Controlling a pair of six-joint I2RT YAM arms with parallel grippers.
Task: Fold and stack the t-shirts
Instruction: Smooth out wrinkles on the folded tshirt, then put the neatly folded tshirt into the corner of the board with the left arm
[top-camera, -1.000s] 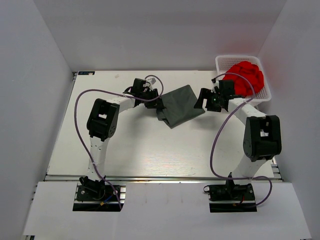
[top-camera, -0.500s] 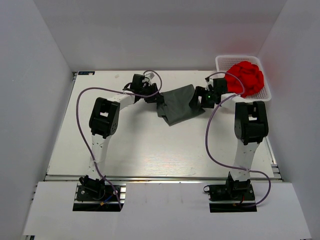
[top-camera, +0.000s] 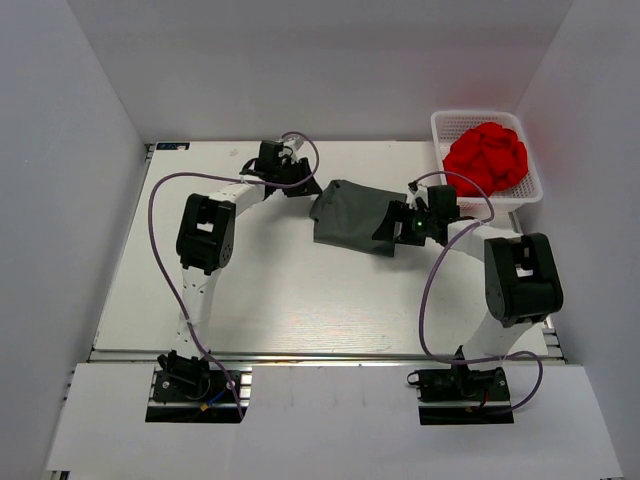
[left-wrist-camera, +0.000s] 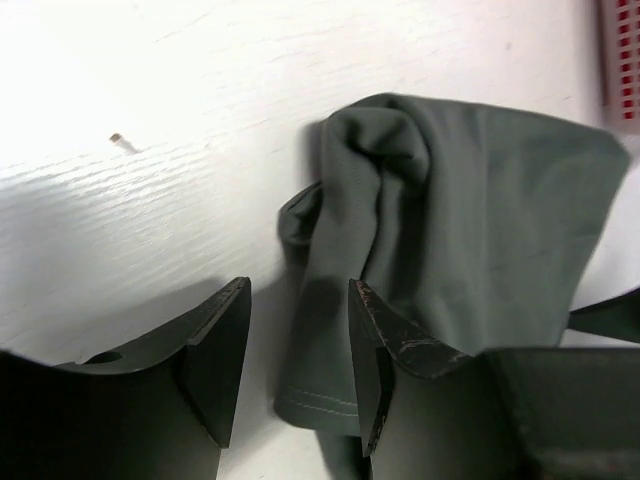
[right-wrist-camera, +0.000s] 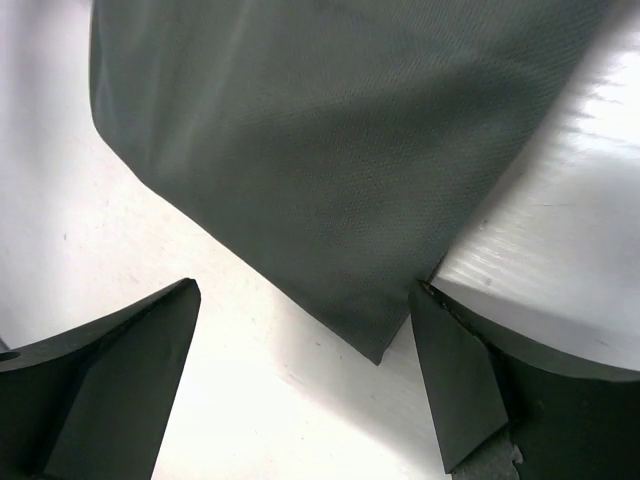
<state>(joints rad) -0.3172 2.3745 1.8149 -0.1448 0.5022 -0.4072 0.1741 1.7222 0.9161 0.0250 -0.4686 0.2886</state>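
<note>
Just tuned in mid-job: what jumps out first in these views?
A bright red heap of cloth fills the white basket at the far right corner of the table. A roughly folded charcoal t-shirt lies centrally toward the far edge, the left and right jaws open on either side of it.

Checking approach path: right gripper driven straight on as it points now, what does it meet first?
The grey t-shirt: its corner lies just ahead between the open jaws of the right gripper. Height above the cloth is unclear.
</note>
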